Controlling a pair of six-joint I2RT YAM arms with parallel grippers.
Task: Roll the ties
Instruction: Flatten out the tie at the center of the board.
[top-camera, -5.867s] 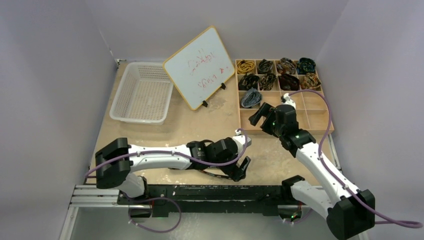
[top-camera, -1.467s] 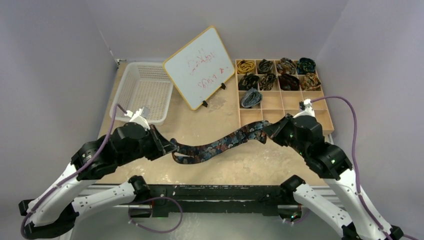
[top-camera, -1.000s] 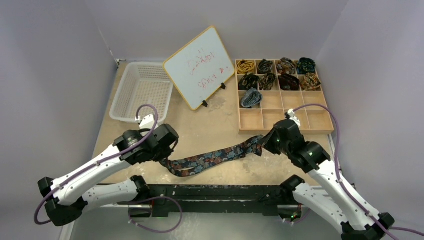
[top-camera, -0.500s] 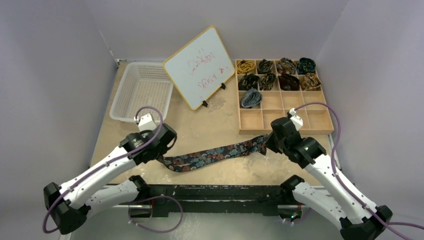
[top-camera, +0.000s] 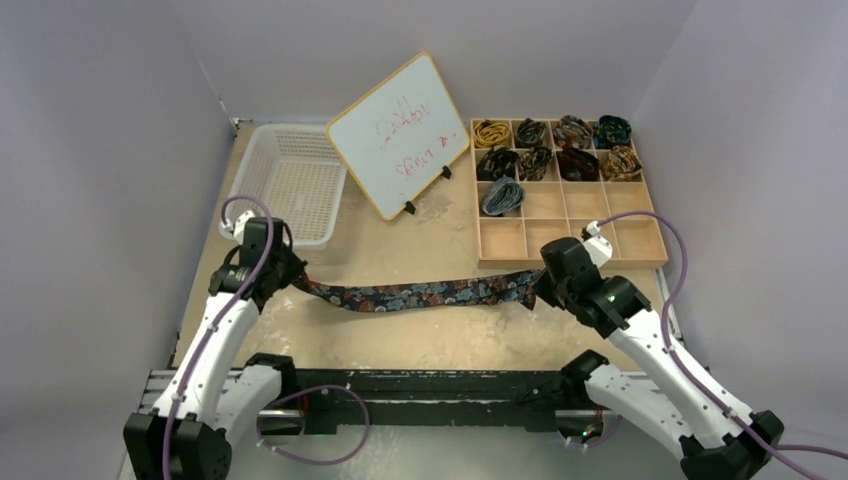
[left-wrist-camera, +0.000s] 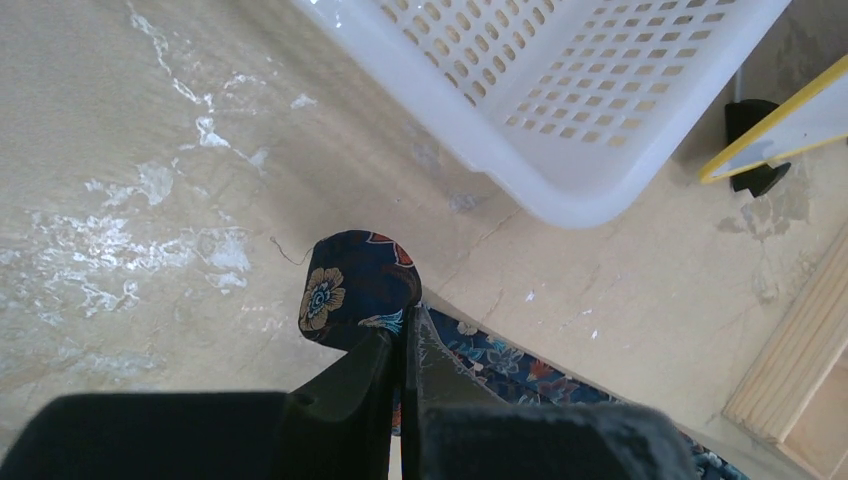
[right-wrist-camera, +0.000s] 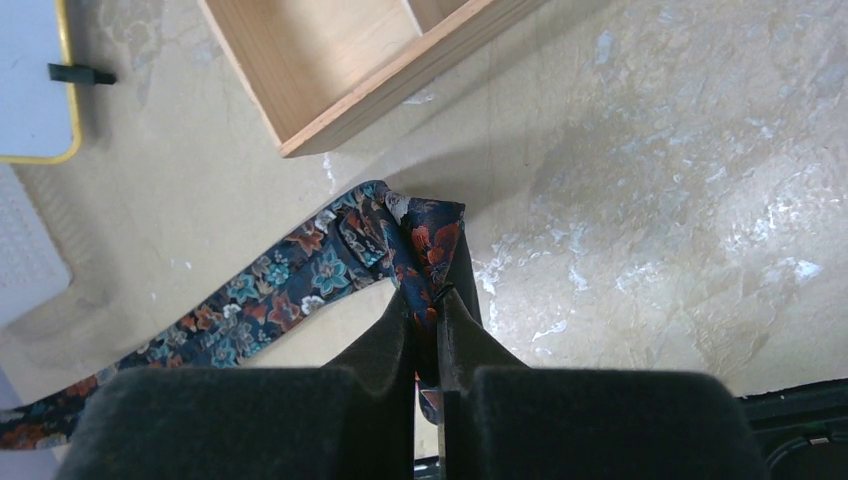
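A navy floral tie (top-camera: 420, 294) stretches across the table between my two arms. My left gripper (top-camera: 293, 280) is shut on its left end, whose tip (left-wrist-camera: 358, 285) sticks out past the closed fingers. The right gripper (top-camera: 535, 288) is shut on the tie's right end (right-wrist-camera: 425, 245), with bunched fabric pinched between its pads. From there the strip (right-wrist-camera: 250, 295) runs off to the left over the table. Several rolled ties (top-camera: 555, 150) sit in the wooden tray's back compartments.
A wooden compartment tray (top-camera: 640, 235) stands at the back right; its near corner (right-wrist-camera: 330, 125) lies just beyond the right gripper. A white perforated basket (top-camera: 285, 190) sits at the back left, its rim (left-wrist-camera: 500, 150) close ahead of the left gripper. A small whiteboard (top-camera: 398, 133) leans between them.
The left arm has swung left and back towards the basket with its end of the tie. The tie has gone from a sagging curve to a nearly straight line. The right gripper has barely shifted.
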